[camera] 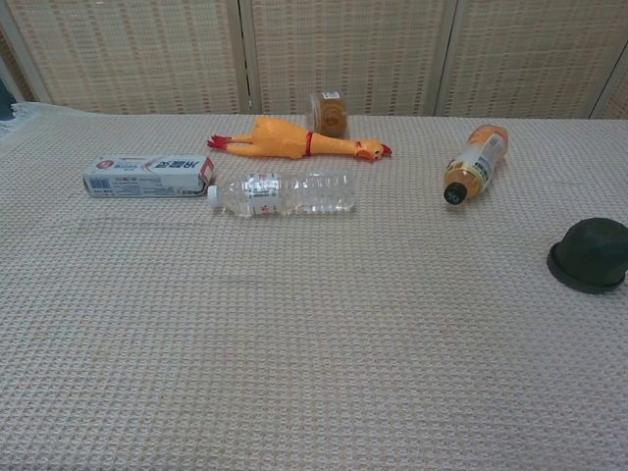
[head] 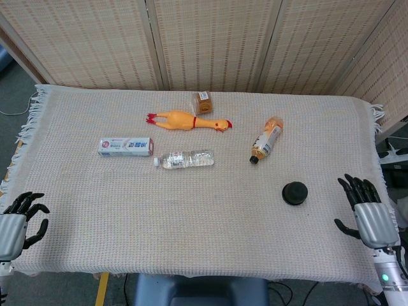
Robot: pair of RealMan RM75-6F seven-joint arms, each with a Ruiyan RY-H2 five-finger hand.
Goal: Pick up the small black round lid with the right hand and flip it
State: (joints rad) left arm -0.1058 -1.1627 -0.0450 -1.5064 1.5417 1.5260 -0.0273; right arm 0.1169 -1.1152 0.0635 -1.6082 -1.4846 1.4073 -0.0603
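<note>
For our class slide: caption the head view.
Open right hand beside black lid; left hand idle.

Matt black lid (head: pixel 294 192), rough woven cloth (head: pixel 191 210)

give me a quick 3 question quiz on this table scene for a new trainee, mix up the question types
1. True or false: the right hand is already holding the small black round lid.
2. Multiple choice: which thing lies nearest the lid? A) toothpaste box B) black-capped bottle C) rubber chicken
3. Fill in: the clear water bottle lies on its ____, just right of the toothpaste box.

Key
1. False. The hand is open with its fingers apart, beside the lid and apart from it.
2. B
3. side
</note>
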